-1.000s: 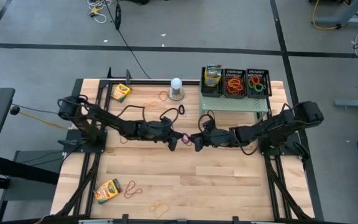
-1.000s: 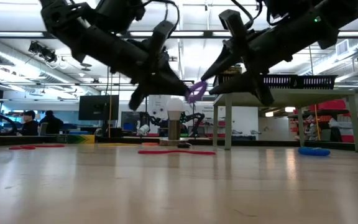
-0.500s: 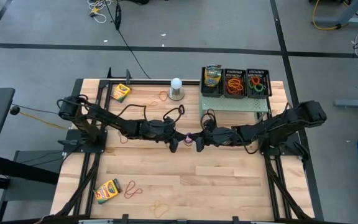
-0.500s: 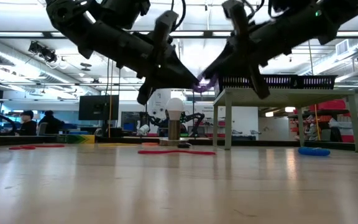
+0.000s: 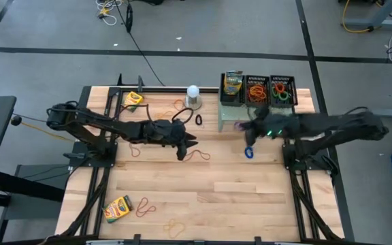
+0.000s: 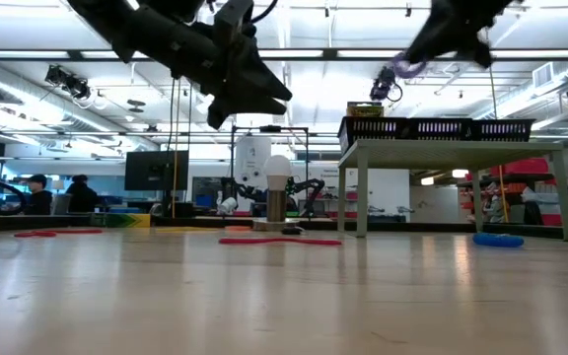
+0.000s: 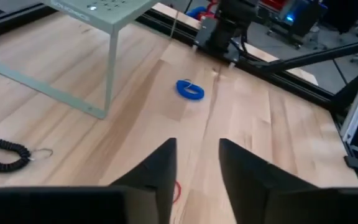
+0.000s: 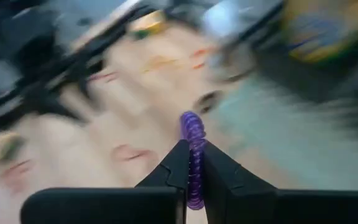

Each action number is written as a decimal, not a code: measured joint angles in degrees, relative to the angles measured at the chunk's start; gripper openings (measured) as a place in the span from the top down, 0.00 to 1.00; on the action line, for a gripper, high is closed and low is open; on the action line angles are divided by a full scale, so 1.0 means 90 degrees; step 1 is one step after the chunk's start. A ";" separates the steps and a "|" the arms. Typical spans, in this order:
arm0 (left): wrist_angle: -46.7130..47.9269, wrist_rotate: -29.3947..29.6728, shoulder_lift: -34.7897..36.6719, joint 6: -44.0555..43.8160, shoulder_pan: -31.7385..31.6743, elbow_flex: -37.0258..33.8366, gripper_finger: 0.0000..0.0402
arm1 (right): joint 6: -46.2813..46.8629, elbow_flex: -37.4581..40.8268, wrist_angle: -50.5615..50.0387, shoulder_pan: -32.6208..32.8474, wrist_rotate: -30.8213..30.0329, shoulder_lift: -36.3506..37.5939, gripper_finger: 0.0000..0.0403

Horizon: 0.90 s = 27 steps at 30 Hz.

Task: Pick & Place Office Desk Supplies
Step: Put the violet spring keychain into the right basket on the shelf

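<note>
High view: both arms over the table's middle.
Right gripper (image 8: 191,165): pinches a purple band (image 8: 193,149), raised beside the green riser (image 5: 231,114).
Left gripper (image 7: 196,163): fingers parted, empty, near table centre.
Baskets (image 5: 269,90): on the riser, far right.
Blue loop (image 5: 249,152): on wood, near the riser.

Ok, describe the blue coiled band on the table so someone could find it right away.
Start at the pale green mesh riser at the table's back right. Just in front of it, the blue coiled band lies alone on bare wood. The other loose bands nearby are red or black.
</note>
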<state>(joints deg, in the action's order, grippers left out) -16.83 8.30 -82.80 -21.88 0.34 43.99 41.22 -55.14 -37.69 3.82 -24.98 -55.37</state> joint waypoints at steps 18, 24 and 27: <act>-0.1315 -0.0447 -0.0686 -0.0096 -0.0158 -0.0005 0.98 | -0.1719 -0.1464 -0.3190 -0.5213 -0.1205 -0.0944 0.93; -0.1242 -0.0036 -0.0685 -0.0310 -0.0161 -0.0005 0.98 | -0.1512 -0.1405 -0.3150 -0.5466 -0.1368 -0.1457 0.85; -0.1138 0.0149 -0.0683 -0.0548 -0.0173 -0.0005 0.98 | -0.1309 -0.1405 -0.3165 -0.5476 -0.1313 -0.1598 0.78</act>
<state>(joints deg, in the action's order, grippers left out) -27.08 9.63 -88.95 -26.81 -1.22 43.94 29.43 -67.79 -66.17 -45.46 -36.80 -69.75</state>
